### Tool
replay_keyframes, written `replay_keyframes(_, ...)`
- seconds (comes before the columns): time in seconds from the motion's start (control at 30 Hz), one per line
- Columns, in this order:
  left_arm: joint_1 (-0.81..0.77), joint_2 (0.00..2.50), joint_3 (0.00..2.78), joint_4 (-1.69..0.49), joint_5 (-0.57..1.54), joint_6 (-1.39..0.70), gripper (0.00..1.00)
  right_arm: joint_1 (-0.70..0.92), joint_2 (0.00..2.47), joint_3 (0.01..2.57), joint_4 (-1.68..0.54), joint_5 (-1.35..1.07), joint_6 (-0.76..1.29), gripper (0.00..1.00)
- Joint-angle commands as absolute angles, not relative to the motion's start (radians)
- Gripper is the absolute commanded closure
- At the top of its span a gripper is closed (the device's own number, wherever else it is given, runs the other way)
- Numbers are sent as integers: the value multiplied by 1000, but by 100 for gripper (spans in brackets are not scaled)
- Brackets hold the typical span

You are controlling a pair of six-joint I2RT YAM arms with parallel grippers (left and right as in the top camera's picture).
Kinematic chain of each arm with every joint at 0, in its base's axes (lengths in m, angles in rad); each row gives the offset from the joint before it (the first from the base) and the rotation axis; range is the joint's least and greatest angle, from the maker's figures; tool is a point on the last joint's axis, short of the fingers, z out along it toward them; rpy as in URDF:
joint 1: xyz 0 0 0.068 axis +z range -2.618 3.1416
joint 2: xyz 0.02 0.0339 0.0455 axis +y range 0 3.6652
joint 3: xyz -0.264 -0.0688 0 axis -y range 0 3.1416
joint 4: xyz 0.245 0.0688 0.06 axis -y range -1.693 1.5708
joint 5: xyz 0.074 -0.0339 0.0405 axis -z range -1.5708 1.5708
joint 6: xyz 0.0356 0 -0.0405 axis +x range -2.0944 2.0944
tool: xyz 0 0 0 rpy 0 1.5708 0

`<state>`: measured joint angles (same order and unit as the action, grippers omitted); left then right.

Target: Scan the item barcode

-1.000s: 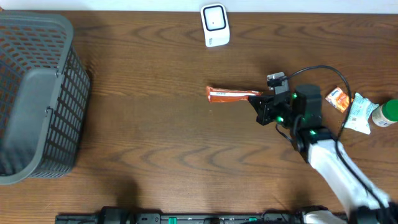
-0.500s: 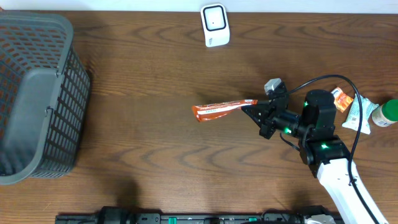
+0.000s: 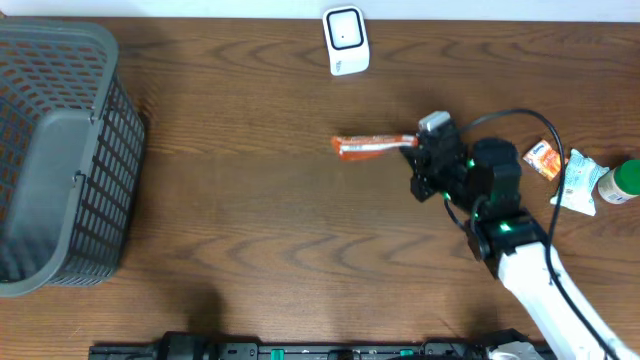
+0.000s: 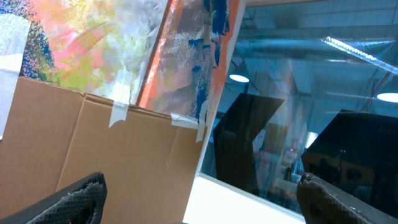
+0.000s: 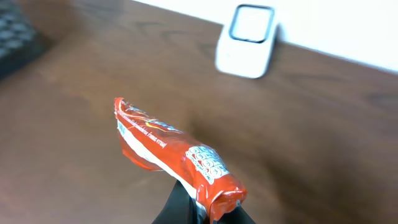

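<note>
Change from earlier: half a second ago the orange snack packet (image 3: 368,147) slanted down toward the near left. It now lies almost level across the overhead view and sits further right, much as it did a second ago. The right arm's wrist has turned with it.
Right gripper (image 3: 412,148): clenched on the packet's crimped right end; in the wrist view the dark fingers (image 5: 186,208) pinch that end from below.
Packet position: held over the brown table (image 3: 250,230) right of centre, with its free end pointing left. Print shows on its upper face in the wrist view; whether any of it is a barcode I cannot tell.
Barcode scanner (image 3: 346,40): white with a dark window, at the table's far edge, well apart from the packet.
Left gripper (image 4: 202,202): released, its two fingertips (image 4: 81,199) wide apart at the bottom corners of its own view, facing cardboard and a window.
Basket (image 3: 110,120): grey mesh, at the left edge; its walls and solid grey floor are in view.
Right edge: a small orange-and-white packet (image 3: 544,158), a white-and-green sachet (image 3: 576,183) and a green-capped bottle (image 3: 622,182) lie near each other on the wood.
</note>
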<state>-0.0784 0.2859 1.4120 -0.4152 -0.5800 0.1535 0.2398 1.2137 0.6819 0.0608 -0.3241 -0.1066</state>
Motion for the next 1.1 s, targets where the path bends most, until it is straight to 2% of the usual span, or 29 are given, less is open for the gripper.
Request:
replay_keyframes(0.0,-74,281,1411,-412,-588,148,2,249,1324,812,78,-183,-202,99)
replay_keyframes(0.2,-74,281,1411,-411,-588,148,2,251,1569,1081,74,-140,-311,99)
replay_keyframes(0.4,-74,281,1411,-411,-588,148,2,281,1821,1377,70,71,-487,99)
replay_keyframes(0.67,-74,281,1411,-411,-588,148,2,310,2067,1690,68,165,-711,99)
replay_keyframes(0.87,-74,281,1411,-411,-588,148,2,344,2181,1803,80,220,-875,99)
replay_keyframes(1.07,-74,281,1411,-411,-588,148,2,402,2248,1808,112,264,-1010,99)
